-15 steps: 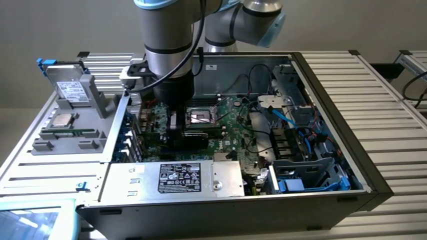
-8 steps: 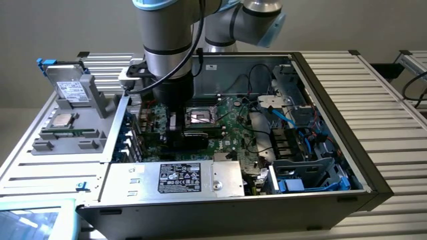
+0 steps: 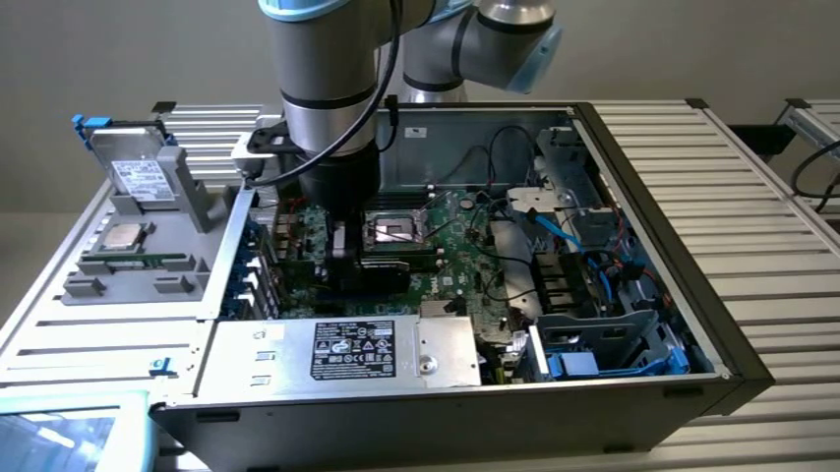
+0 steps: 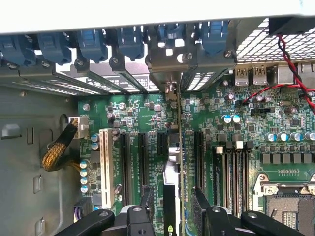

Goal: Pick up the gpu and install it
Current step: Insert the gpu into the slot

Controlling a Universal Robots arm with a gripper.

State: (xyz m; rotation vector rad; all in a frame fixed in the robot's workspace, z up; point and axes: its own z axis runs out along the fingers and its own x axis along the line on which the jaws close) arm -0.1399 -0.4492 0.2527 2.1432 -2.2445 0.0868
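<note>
We see the gripper (image 4: pixel 172 202) partly open, holding nothing, straddling the upright gpu (image 4: pixel 173 167) in its motherboard (image 4: pixel 135 115) slot; a finger could snag and unseat it.

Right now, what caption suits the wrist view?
Open gripper straddling the graphics card, upright on the green motherboard.

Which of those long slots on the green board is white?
The end slot nearest the braided yellow cable; the other slots in that row are black.
</note>
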